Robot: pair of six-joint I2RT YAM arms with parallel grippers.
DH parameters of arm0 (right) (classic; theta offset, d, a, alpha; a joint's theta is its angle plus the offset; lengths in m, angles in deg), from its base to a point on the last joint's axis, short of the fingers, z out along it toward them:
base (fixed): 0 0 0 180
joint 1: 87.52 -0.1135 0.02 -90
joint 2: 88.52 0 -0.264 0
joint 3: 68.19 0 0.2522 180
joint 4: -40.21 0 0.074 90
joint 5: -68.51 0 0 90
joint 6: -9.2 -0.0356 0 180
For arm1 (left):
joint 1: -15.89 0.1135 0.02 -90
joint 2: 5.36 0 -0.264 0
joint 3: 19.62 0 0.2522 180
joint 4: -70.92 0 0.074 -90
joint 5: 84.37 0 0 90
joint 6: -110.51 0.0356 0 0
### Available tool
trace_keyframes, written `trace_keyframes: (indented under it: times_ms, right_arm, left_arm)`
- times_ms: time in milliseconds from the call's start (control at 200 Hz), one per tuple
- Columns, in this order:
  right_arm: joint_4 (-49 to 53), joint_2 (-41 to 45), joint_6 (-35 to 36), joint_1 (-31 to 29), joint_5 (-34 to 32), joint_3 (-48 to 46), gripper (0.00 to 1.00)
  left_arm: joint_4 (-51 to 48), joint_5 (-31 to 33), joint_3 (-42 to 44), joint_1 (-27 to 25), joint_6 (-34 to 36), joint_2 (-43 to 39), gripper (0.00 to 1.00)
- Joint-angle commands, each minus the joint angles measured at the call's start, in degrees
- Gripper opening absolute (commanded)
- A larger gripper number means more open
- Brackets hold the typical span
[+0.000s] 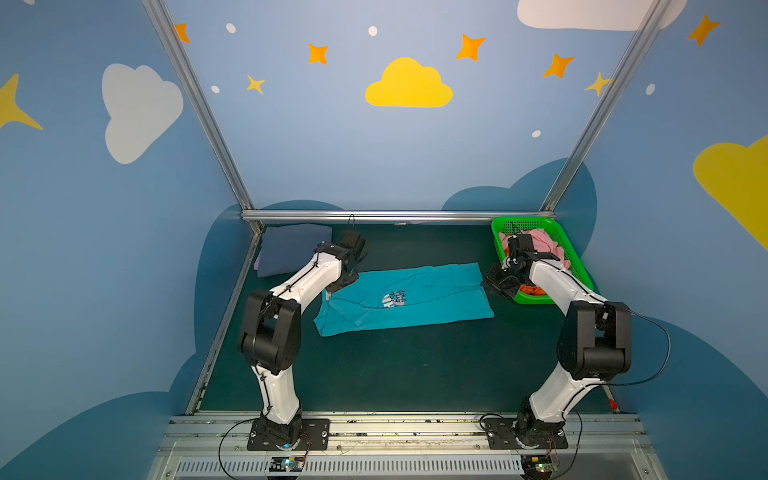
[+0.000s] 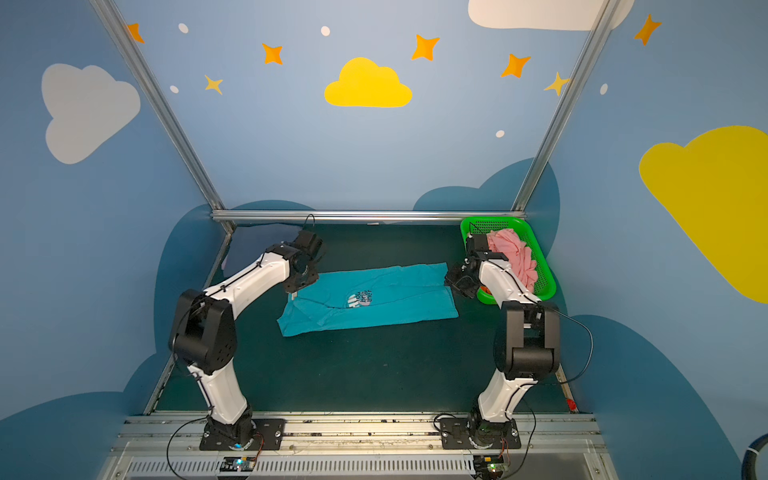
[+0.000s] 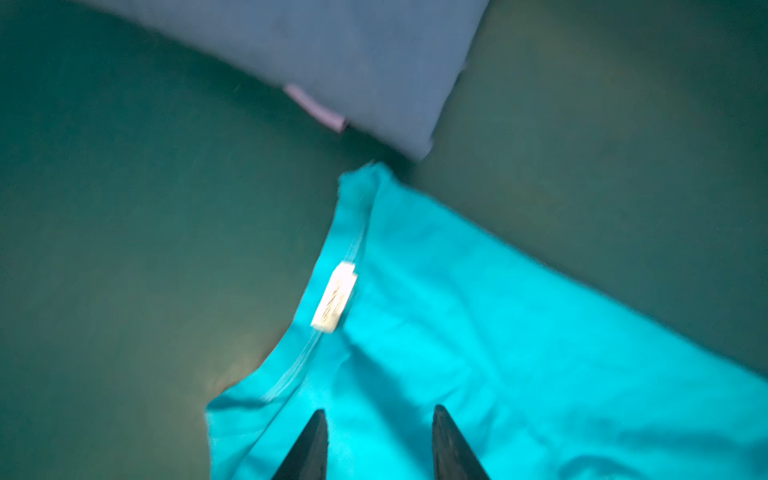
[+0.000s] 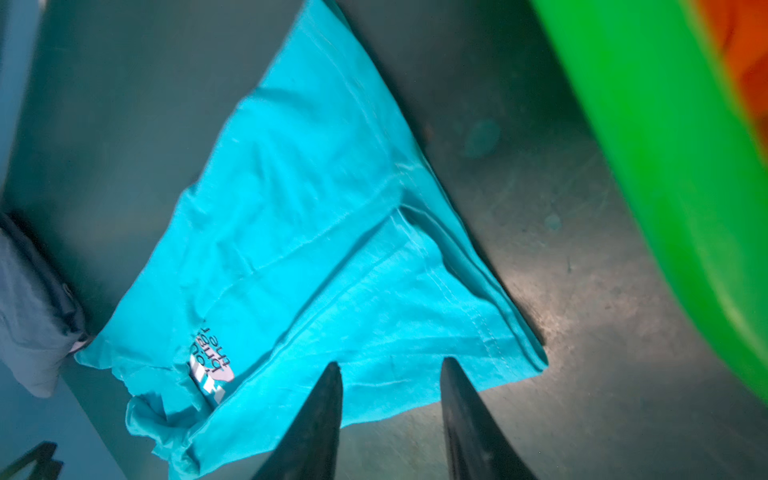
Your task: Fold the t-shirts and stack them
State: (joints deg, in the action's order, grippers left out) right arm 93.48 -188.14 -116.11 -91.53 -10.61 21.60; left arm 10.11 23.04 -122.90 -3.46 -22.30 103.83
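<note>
Presently we are hovering left gripper [image 3: 380,442] and right gripper [image 4: 392,415], parted and empty, and recommending matched pinches on the teal t-shirt [image 1: 440,299].

Teal t-shirt [image 4: 316,249]: folded, flat on dark mat [image 4: 561,332]. Right gripper [image 4: 390,361]: jaws apart over hem end, empty. Slate-blue tee [image 4: 29,316]: near collar end. Green basket [image 4: 665,166]: orange garment [image 4: 744,54] inside.

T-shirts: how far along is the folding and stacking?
Done: a folded slate-blue cotton tee sits at the far left corner, a pale lavender edge showing under it. In hand: the teal printed tee lies folded into a long strip, left gripper and right gripper open over its ends. Left: the pink tee and orange tee lie crumpled in the green plastic basket.
</note>
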Motion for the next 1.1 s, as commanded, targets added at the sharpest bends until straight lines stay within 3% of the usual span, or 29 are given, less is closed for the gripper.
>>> trace_keyframes:
  times_ms: [0, 75, 135, 160, 240, 350, 656, 866, 1096]
  right_arm:
    - [4.26, 4.33, 1.98, -2.78, -5.34, 2.52, 0.43]
    - [3.81, 7.32, 3.31, -4.8, -7.09, 1.59, 0.43]
    - [2.94, 9.79, 4.37, -6.87, -7.28, 0.05, 0.36]
    - [2.34, 10.62, 4.81, -7.86, -7.12, -0.71, 0.31]
    - [0.51, 12.64, 6.55, -11.64, -5.94, -3.31, 0.0]
    - [-1.81, 12.62, 8.13, -17.85, -3.65, -5.54, 0.0]
    - [-12.95, 1.56, 5.82, -36.65, 8.44, -5.4, 0.0]
    - [-15.99, -11.67, 2.4, -44.89, 14.05, 4.26, 0.0]
    - [-16.76, -20.42, -1.56, -46.79, 14.09, 9.62, 0.0]
  left_arm:
    - [-5.98, -0.77, -8.57, 0.56, 3.51, 1.95, 0.41]
    - [-6.02, -0.77, -8.86, -0.41, 3.83, -0.05, 0.37]
    - [-5.23, -0.58, -5.81, -1.55, 3.7, -3.38, 0.3]
    - [-4.74, -0.54, -3.96, -2.15, 3.55, -5.0, 0.27]
    - [-2.89, -1.34, 3.84, -4.04, 2.53, -10.54, 0.17]
    - [-0.78, -3.59, 15.0, -6.1, 0.07, -17.08, 0.08]
    - [5.91, -7.64, 37.84, -6.86, -8.25, -29.49, 0.07]
    - [7.98, -6.85, 42.85, -5.02, -9.8, -30.05, 0.07]
    - [12.25, -7.99, 44.47, -1.33, -8.1, -28.21, 0.09]
